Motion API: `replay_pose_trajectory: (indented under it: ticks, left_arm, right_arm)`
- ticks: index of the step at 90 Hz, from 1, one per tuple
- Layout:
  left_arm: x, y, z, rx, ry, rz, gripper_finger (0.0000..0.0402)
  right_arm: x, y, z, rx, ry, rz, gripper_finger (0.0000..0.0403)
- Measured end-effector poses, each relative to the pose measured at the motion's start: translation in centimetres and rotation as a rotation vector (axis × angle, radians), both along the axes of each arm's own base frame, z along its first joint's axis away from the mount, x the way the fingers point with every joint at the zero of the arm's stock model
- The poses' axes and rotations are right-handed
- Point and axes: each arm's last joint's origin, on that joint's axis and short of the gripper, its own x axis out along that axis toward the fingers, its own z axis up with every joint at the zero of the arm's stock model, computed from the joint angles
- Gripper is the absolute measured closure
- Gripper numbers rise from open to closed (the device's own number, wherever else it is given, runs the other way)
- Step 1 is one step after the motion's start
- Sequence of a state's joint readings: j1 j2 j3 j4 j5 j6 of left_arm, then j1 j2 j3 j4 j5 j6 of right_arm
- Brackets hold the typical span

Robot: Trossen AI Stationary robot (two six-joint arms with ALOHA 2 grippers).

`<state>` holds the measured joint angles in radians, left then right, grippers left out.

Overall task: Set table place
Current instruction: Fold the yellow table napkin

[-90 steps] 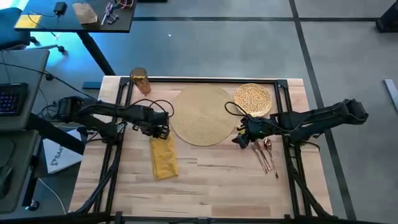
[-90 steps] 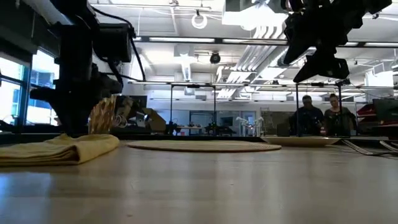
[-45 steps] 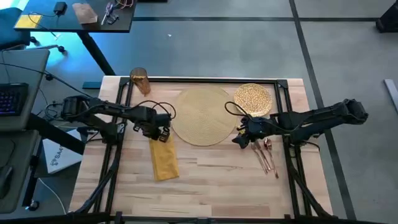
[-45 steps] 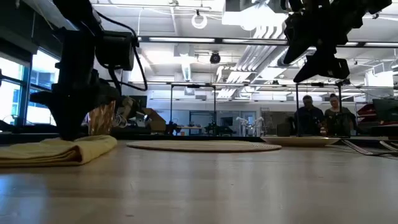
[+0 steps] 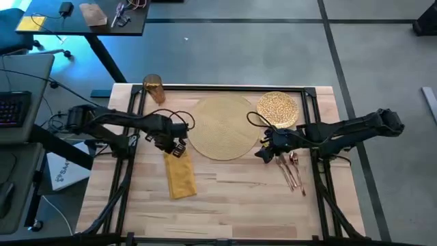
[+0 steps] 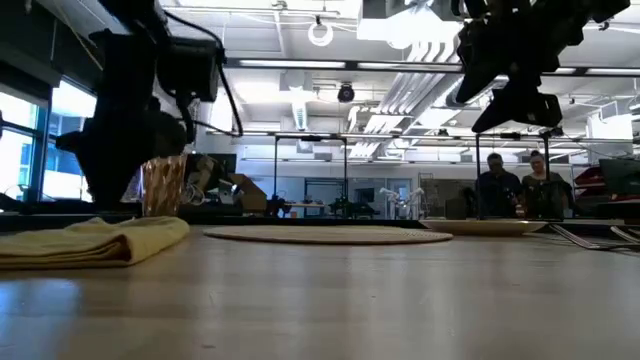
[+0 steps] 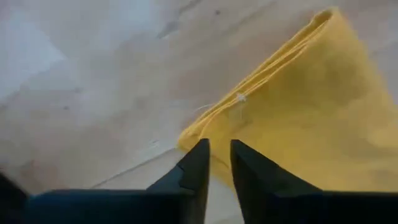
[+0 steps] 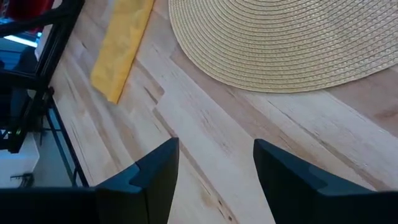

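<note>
Left claw (image 5: 177,145) has lifted off the napkin (image 5: 179,172), fingers nearly closed, empty; right claw (image 5: 267,152) waits wide open. Regrasping one fold risks unfolding it.

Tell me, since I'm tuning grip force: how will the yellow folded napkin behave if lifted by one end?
The yellow folded napkin is probably floppy: the left wrist view shows thin stacked cloth layers, so the free end would likely droop and the folds could open. It looks light. The left gripper, fingers nearly closed, sits at its corner.
</note>
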<state>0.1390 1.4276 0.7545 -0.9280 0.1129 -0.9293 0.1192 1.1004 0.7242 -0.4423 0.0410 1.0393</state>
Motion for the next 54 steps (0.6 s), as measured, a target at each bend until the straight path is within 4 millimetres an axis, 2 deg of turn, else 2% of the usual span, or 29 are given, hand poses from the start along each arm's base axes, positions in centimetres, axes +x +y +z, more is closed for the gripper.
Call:
replay_pose_trajectory:
  ticks: [11,20,54]
  left_arm:
    - [-0.2,0.0,-0.9,-0.015,0.040,0.006,0.0283]
    - [0.0,-0.1,-1.2,-0.015,0.045,0.006,0.0275]
    - [0.6,0.0,-1.3,0.005,-0.015,0.018,0.0320]
  right_arm:
    - [0.0,0.0,0.0,0.000,0.000,0.000,0.0210]
    - [0.0,0.0,0.0,0.000,0.000,0.000,0.0210]
    - [0.0,0.0,0.0,0.006,0.000,0.004,0.0210]
